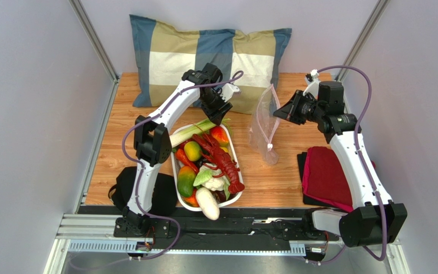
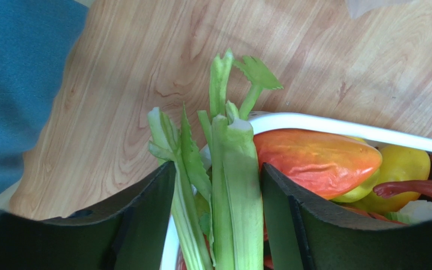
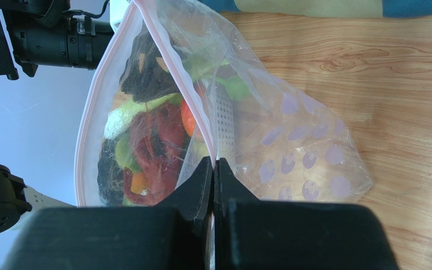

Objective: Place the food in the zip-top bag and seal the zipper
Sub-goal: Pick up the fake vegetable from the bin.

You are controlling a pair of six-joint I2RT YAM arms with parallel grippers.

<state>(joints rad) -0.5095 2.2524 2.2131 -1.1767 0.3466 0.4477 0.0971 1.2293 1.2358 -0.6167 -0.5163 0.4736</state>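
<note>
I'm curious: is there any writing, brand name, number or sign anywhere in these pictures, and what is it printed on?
No readable text shows in any of the three views.
zip-top bag: only plain lilac round marks, no letters or numbers.
pillow: only blue, tan and white checks, no label in sight.
Any smaller markings elsewhere are too small to read.

Grey walls (image 1: 33, 114) enclose a wooden desk (image 1: 113, 165). A checked pillow (image 1: 170, 57) lies beyond the left hand (image 1: 220, 117); a red cloth (image 1: 327, 171) lies on the near side of the right hand (image 1: 277, 112).
</note>
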